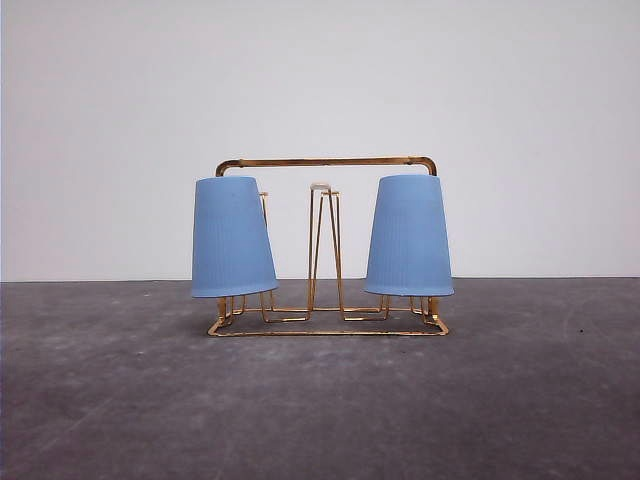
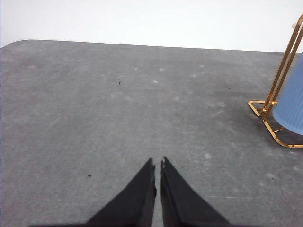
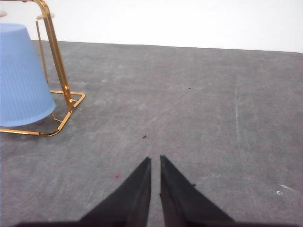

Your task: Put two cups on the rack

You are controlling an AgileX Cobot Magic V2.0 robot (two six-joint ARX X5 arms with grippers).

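The gold wire rack [image 1: 326, 160] stands in the middle of the grey table. Two light-blue ribbed cups hang upside down on its outer prongs: one on the left [image 1: 232, 238], one on the right [image 1: 408, 236]. A bare white-tipped prong [image 1: 320, 187] stands between them. In the left wrist view my left gripper [image 2: 158, 163] is shut, empty, over bare table, with the rack's corner [image 2: 265, 111] and a cup's edge [image 2: 291, 106] off to one side. My right gripper [image 3: 155, 160] is shut and empty too, apart from the rack [image 3: 57, 52] and its cup [image 3: 21, 75].
A grey mottled table [image 1: 320, 400] runs back to a plain white wall [image 1: 320, 80]. Small dark specks [image 3: 144, 137] lie on the surface near the right gripper.
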